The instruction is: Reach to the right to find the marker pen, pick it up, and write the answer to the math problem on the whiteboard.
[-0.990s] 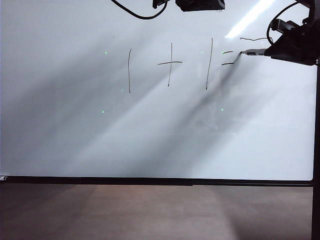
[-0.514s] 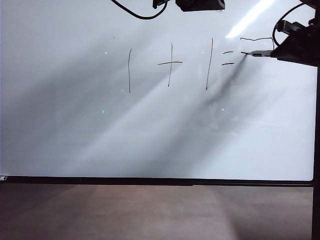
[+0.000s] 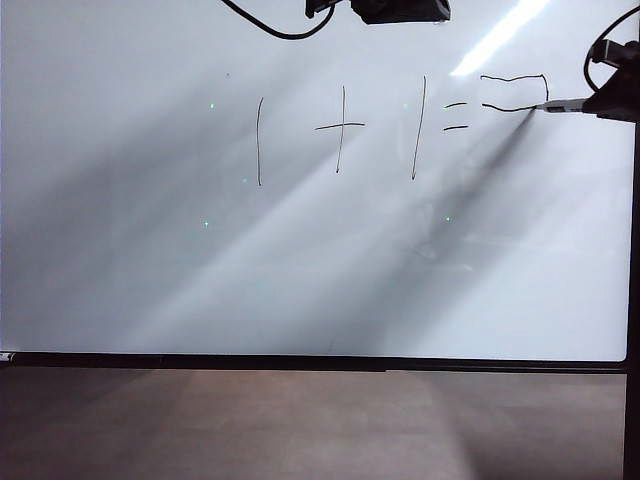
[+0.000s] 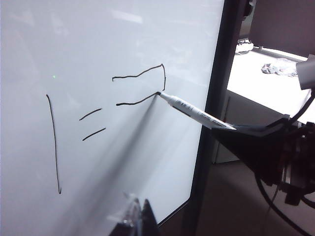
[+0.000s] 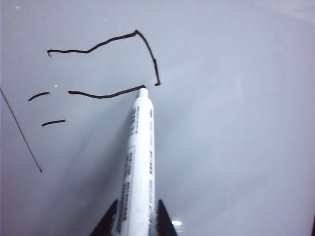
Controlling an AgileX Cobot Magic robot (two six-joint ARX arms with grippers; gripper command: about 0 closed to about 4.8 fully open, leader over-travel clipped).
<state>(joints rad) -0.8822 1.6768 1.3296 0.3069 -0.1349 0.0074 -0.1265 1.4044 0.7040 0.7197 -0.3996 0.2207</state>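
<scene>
The whiteboard (image 3: 300,280) bears "1 + 1 =" in thin black strokes. To the right of the equals sign stands the answer (image 3: 515,78), made of a top line, a short stroke down at its right end and a lower line. My right gripper (image 3: 612,102) sits at the board's right edge, shut on the marker pen (image 3: 566,104), a white stick. In the right wrist view the marker pen (image 5: 140,162) runs up between the right gripper (image 5: 137,219) jaws, its dark tip touching the right end of the lower line of the answer (image 5: 98,45). My left gripper (image 4: 139,216) hovers close to the whiteboard (image 4: 98,162), fingertips together, holding nothing.
The board's black frame (image 3: 300,362) runs along its lower and right edges, with a brown floor (image 3: 300,425) below. A dark piece of hardware (image 3: 400,9) with a black cable (image 3: 270,28) hangs at the top. Beyond the right edge stands a white table (image 4: 266,83).
The right gripper has slid to the right with the pen tip on the board, drawing the lower horizontal line. The left gripper has stayed still.
</scene>
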